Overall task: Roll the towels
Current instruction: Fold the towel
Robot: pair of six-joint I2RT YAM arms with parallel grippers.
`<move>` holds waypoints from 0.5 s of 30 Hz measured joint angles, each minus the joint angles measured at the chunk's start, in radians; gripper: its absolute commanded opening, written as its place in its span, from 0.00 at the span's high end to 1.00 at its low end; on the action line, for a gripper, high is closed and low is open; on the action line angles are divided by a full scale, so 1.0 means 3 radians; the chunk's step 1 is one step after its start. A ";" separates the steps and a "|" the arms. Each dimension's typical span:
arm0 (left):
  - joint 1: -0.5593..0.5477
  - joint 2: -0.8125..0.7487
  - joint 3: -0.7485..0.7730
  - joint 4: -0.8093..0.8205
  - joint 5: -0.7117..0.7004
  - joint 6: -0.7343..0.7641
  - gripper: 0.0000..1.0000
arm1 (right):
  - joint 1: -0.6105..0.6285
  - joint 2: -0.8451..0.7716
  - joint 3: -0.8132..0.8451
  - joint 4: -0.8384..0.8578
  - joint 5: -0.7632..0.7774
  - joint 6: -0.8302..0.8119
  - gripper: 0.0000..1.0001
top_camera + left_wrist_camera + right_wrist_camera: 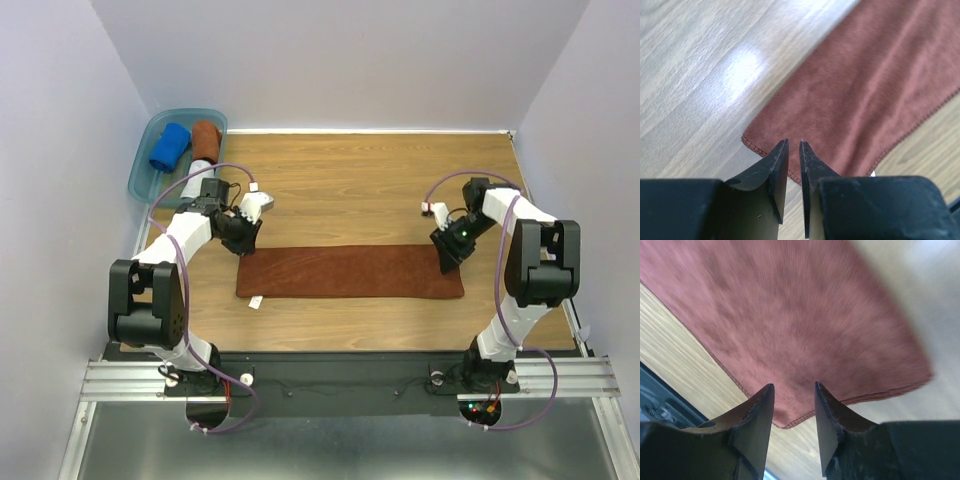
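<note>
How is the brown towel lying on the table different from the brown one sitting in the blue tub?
The towel on the table lies spread flat in a long strip; the towel in the tub is already rolled into a short bundle. The flat one has a gripper at each end, the left gripper and the right gripper; the rolled one is untouched, resting beside a blue roll in the tub. Both look the same rust-brown.

Overhead rear view, wrist close-ups share towel (350,271)
</note>
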 measured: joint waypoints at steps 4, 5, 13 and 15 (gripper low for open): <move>-0.0008 0.0106 -0.0055 0.0175 -0.0134 -0.0201 0.75 | 0.0000 -0.0001 -0.0239 0.0028 0.0206 0.0024 0.59; -0.0008 0.0131 -0.0064 0.0197 -0.0158 -0.0223 0.75 | 0.0000 -0.0006 -0.0256 0.0024 0.0243 0.0038 0.59; -0.0029 0.0215 -0.0075 0.0303 -0.0314 -0.0333 0.75 | 0.0000 -0.0371 -0.0259 0.0045 0.0468 0.0261 0.57; -0.0043 0.0224 -0.0075 0.0322 -0.0345 -0.0343 0.75 | 0.0000 -0.0401 -0.0257 0.0045 0.0460 0.0315 0.57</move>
